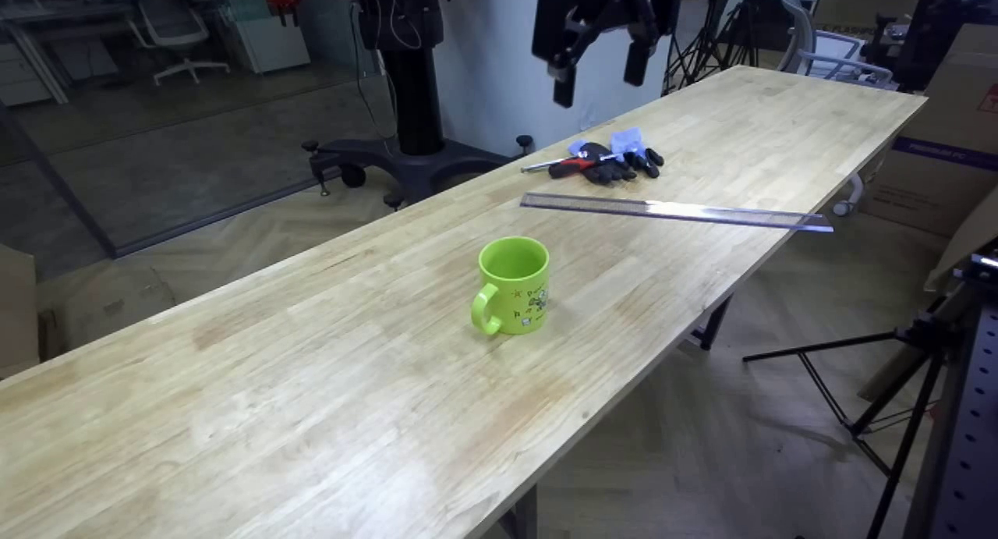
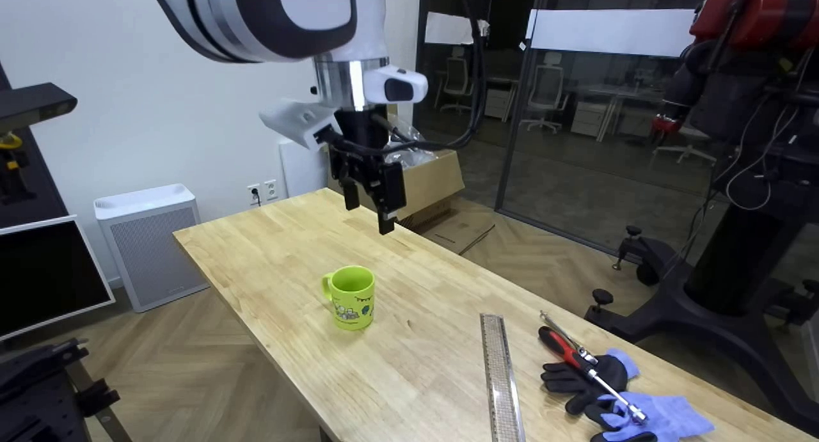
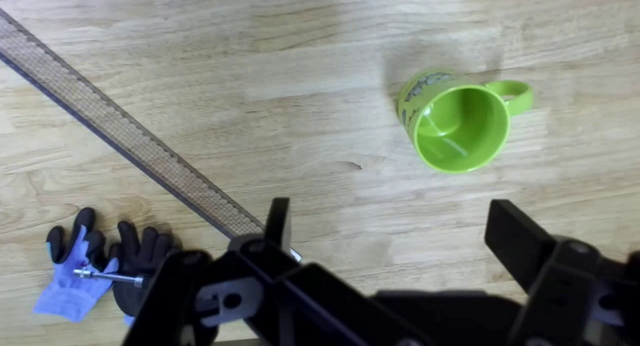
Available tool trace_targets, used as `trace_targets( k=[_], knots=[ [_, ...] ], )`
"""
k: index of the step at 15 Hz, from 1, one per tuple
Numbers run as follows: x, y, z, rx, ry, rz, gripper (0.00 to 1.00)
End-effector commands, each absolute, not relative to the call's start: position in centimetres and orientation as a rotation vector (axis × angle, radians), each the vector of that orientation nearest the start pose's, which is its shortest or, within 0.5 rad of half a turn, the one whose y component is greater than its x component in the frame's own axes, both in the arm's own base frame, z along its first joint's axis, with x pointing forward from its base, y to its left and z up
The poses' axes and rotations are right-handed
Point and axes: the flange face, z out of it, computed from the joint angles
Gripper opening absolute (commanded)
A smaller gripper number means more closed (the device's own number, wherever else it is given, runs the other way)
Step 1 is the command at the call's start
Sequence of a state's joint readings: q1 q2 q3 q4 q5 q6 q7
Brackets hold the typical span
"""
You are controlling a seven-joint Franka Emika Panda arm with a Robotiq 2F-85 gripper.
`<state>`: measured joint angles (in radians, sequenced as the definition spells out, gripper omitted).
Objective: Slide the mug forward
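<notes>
The lime-green mug (image 1: 524,299) stands upright on the wooden table (image 1: 312,391). It has a loop handle and small printed drawings on its side, and it also shows in an exterior view (image 2: 353,306). In the wrist view the mug (image 3: 462,130) lies above the jaws in the picture, with its handle pointing right and its inside bare. My black gripper (image 1: 600,75) is open and hangs well above the table, apart from the mug; it also shows in an exterior view (image 2: 368,210). In the wrist view the gripper (image 3: 390,223) has its fingers wide apart with nothing between them.
A long clear ruler (image 2: 501,378) lies on the table. Near the table's edge lie work gloves (image 2: 659,416) with a red-handled tool (image 2: 563,347) on them. A dark wheeled stand (image 1: 421,161) is beside the table. A cardboard box (image 2: 429,180) is beyond the table's end.
</notes>
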<state>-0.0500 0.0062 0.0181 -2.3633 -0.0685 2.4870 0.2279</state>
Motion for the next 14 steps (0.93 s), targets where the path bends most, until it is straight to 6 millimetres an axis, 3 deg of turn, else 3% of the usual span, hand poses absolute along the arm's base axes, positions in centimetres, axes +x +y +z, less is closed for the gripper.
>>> trace_targets(
  k=[1, 3, 4, 6, 10, 14],
  knots=[
    [54.0, 1.9, 29.9, -3.100, 0.463, -0.192, 1.00],
    [54.3, 3.0, 28.0, -3.095, 0.507, -0.175, 1.00],
    [53.0, 2.3, 28.8, -3.115, 0.419, -0.172, 1.00],
    [53.1, 2.8, 27.6, -3.119, 0.408, -0.148, 1.00],
    [52.7, 2.3, 28.1, -3.139, 0.429, -0.146, 1.00],
    [53.1, 1.5, 25.4, -3.151, 0.444, 0.021, 1.00]
  ],
)
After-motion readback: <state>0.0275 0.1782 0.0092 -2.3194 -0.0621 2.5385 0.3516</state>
